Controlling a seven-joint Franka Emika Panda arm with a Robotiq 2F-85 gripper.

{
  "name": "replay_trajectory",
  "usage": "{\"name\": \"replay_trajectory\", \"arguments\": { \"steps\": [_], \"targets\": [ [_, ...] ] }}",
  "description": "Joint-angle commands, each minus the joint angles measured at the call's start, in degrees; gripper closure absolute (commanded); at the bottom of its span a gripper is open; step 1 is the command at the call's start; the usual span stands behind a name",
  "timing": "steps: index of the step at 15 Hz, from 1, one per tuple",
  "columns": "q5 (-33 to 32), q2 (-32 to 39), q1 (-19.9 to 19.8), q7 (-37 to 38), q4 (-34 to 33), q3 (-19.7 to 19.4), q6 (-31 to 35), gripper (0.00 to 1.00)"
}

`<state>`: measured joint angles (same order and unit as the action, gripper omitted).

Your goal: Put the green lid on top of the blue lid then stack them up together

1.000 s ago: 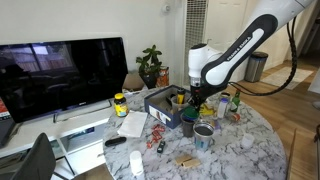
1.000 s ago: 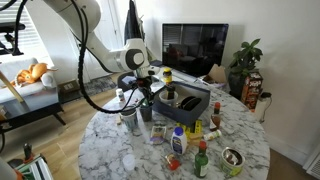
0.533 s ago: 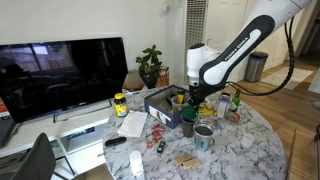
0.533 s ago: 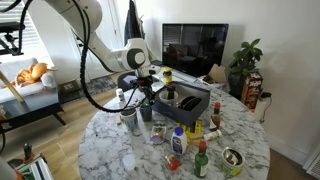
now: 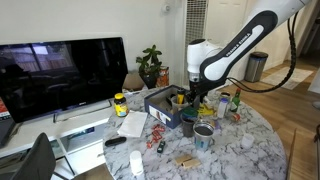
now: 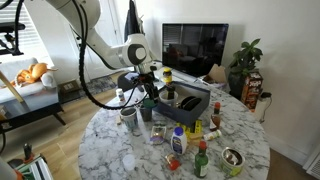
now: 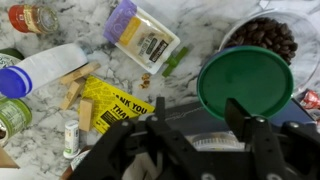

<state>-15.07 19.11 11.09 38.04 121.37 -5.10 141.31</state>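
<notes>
In the wrist view the green lid (image 7: 245, 82) lies flat, a round dark green disc just ahead of my gripper (image 7: 198, 118). The jaws stand apart and open, with nothing held between them. The right fingertip (image 7: 238, 114) overlaps the lid's near edge in the picture. The blue lid is hidden; I cannot tell whether it lies under the green lid. In both exterior views the gripper (image 5: 193, 100) (image 6: 150, 92) hangs low over the cluttered middle of the marble table (image 5: 255, 150).
A bowl of dark beans (image 7: 265, 35) sits beside the green lid. A purple-capped packet (image 7: 140, 35), a yellow card (image 7: 112, 105), wooden blocks (image 7: 75, 85) and a white bottle (image 7: 35, 72) lie nearby. A grey metal cup (image 5: 204, 135) and a dark box (image 6: 185, 100) stand close by.
The jaws have gone from shut to open, letting go of the green lid. The wrist has lifted slightly.
</notes>
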Motion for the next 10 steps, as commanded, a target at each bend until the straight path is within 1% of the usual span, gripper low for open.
{"name": "replay_trajectory", "arguments": {
  "steps": [1,2,5,8,10],
  "targets": [
    [-2.6,-6.0,0.4,1.1,3.2,-0.5,-0.6,0.05],
    [-2.8,-8.0,0.0,0.6,4.3,-0.2,-0.2,0.00],
    [-2.6,-14.1,-1.1,0.0,8.1,0.8,1.6,0.00],
    [-0.1,-19.5,-2.7,-1.0,12.4,2.5,2.9,0.00],
    [3.1,-22.3,-3.8,-2.8,16.1,3.8,5.5,0.00]
  ]
}}
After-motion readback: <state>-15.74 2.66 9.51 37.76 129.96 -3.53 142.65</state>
